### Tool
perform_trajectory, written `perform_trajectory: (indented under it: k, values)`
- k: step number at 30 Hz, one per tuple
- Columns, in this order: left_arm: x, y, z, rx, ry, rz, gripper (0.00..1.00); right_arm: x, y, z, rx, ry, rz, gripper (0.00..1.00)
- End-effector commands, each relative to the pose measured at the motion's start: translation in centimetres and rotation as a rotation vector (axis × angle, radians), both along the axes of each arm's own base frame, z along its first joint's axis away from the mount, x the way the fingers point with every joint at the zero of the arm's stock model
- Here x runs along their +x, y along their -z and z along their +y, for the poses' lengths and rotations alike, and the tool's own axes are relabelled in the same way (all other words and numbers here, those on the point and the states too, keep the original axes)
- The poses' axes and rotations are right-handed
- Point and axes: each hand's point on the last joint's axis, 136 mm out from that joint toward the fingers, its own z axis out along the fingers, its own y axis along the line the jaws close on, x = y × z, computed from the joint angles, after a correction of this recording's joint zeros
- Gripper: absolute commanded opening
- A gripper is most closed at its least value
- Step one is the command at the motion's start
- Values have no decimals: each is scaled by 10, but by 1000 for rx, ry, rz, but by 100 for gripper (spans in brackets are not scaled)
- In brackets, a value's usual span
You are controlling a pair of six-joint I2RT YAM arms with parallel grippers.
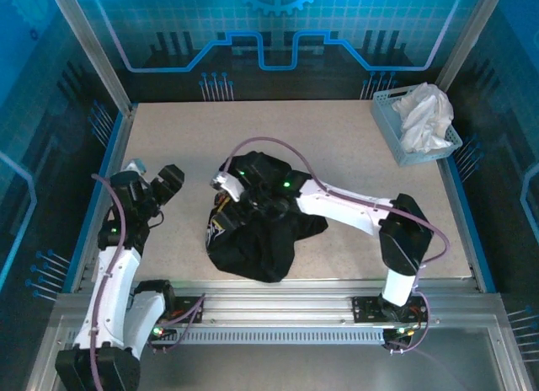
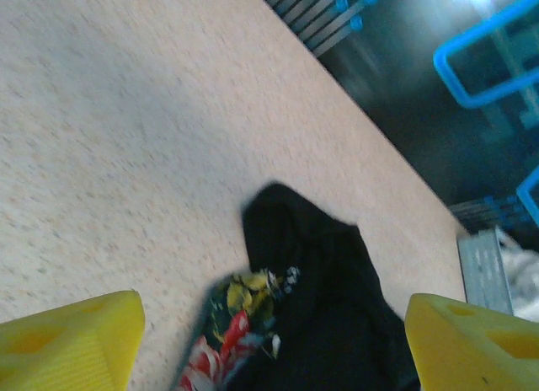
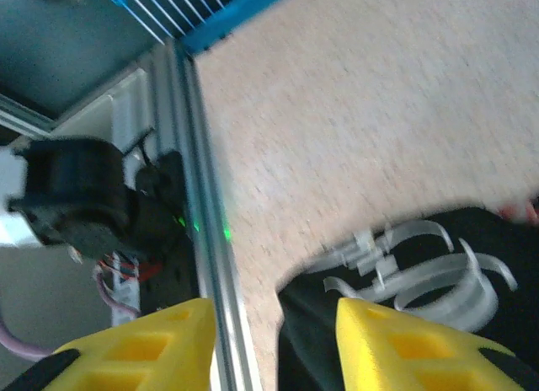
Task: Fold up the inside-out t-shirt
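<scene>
The inside-out t-shirt [image 1: 265,231] lies as a crumpled black heap at the middle of the table, near the front edge. My right gripper [image 1: 226,201] hovers over the heap's left side. In the right wrist view its yellow fingers [image 3: 413,349] stand apart, open [image 3: 269,349], above the shirt's edge [image 3: 337,340], where pale curved print lines show. My left gripper [image 1: 160,176] hangs to the left of the shirt, apart from it. Its jaws are wide open [image 2: 269,349] and frame the black cloth [image 2: 337,298] and a red, yellow and white print [image 2: 232,324].
A pale blue basket [image 1: 396,134] holding a white cloth [image 1: 425,113] stands at the back right corner. The aluminium front rail [image 3: 198,239] runs close to the shirt's near edge. Bare tabletop [image 1: 337,147] stretches behind the shirt.
</scene>
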Motion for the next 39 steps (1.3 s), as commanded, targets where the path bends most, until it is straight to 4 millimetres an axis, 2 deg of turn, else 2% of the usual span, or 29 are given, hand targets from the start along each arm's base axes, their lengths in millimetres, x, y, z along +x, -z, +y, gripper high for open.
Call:
perform_trajectory:
  k: [1,5,7,9,12,15,19,24,27,29,32,34,36,37,39]
  values:
    - [-4,15,-47,53,224,63,81,19,-15,-53,15,119,-28,45]
    - [-13,40,-100,211,428,130,81,27,32,-112,-144,299,12,46]
    - [-21,54,-128,260,526,148,80,24,48,-127,-205,349,20,46]
    - [-30,65,-152,291,618,155,78,17,56,-130,-212,362,43,46]
    - [-43,79,-175,298,714,167,71,8,72,-131,-239,385,76,46]
    - [-51,85,-194,256,779,169,66,11,92,-139,-308,438,81,47]
    - [-56,96,-211,255,836,226,64,17,100,-145,-339,472,61,48]
    - [-54,120,-204,306,799,339,66,9,107,-131,-327,435,94,51]
    - [-47,124,-204,320,777,332,67,7,112,-124,-325,425,94,51]
    - [-42,125,-205,315,764,318,63,10,115,-123,-332,436,86,46]
    - [-33,125,-210,306,748,287,46,19,115,-129,-343,462,52,24]
    - [-26,122,-214,292,742,256,32,27,106,-134,-328,476,27,12]
    - [-19,116,-217,276,734,220,13,35,91,-138,-302,488,-8,3]
    - [-15,109,-219,263,729,194,7,41,81,-142,-287,496,-30,0]
    - [-9,90,-222,243,727,129,0,51,62,-149,-261,508,-71,0]
